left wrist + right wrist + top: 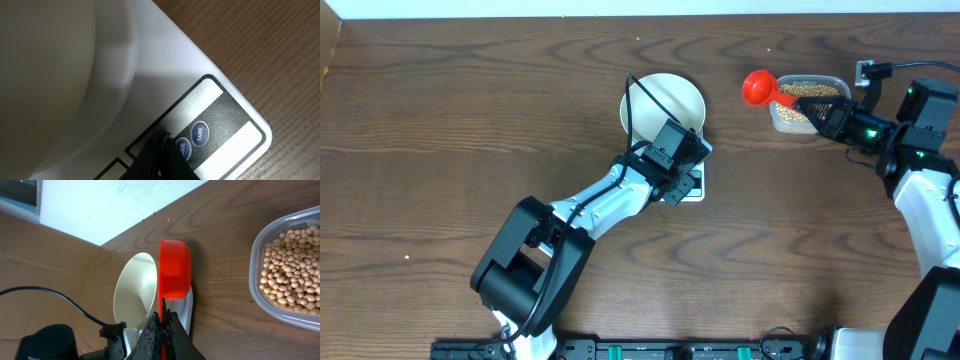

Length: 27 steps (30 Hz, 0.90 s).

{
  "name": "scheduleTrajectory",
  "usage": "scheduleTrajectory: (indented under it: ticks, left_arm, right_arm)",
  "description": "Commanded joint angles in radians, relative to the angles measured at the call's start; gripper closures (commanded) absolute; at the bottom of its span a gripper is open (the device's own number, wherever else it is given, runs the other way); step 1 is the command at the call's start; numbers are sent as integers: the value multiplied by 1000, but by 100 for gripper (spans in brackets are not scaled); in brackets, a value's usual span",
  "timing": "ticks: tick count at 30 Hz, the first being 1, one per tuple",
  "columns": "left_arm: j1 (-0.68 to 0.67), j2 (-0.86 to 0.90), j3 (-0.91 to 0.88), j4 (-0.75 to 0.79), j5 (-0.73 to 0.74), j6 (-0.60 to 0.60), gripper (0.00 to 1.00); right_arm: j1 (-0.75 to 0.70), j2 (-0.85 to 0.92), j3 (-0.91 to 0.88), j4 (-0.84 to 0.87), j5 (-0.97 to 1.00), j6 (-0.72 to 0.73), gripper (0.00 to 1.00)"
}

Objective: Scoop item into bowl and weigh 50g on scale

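- what is the left hand [162,145] doing?
- it is shut tight and holds nothing. its dark tip is right at the edge of a round blue button [183,149] on the scale [165,65].
- can you read the button?
- only "ode". the hand hides the first letter. the blue button next to it [200,133] says "tare" in white letters. both sit on a black patch at the corner of the white scale.
- and the bowl [50,75]?
- it sits on the scale, just beside the buttons. it is round, white and smooth inside.
- what about the right hand [162,324]?
- it is closed on the thin handle of a red scoop [175,267]. the scoop's cup is up over the tabletop [235,225], between the bowl and a clear tub [255,285].
- where are the beans [290,275]?
- in the clear tub, off to the side of the scale. they are small, round and pale tan, piled loose across the tub's floor.
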Motion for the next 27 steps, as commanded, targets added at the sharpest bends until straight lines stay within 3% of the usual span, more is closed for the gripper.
scheduleTrajectory:
  ticks: [1,19,27]
  left_arm:
    - [8,51,-3,-19,-28,6,93]
    - [19,42,-8,-68,-28,-4,93]
    - [19,-104,5,-36,-28,-1,93]
  right_arm:
    - [-9,-12,12,-4,-13,-26,99]
    - [-9,-12,12,-4,-13,-27,99]
    - [-9,-12,12,-4,-13,-27,99]
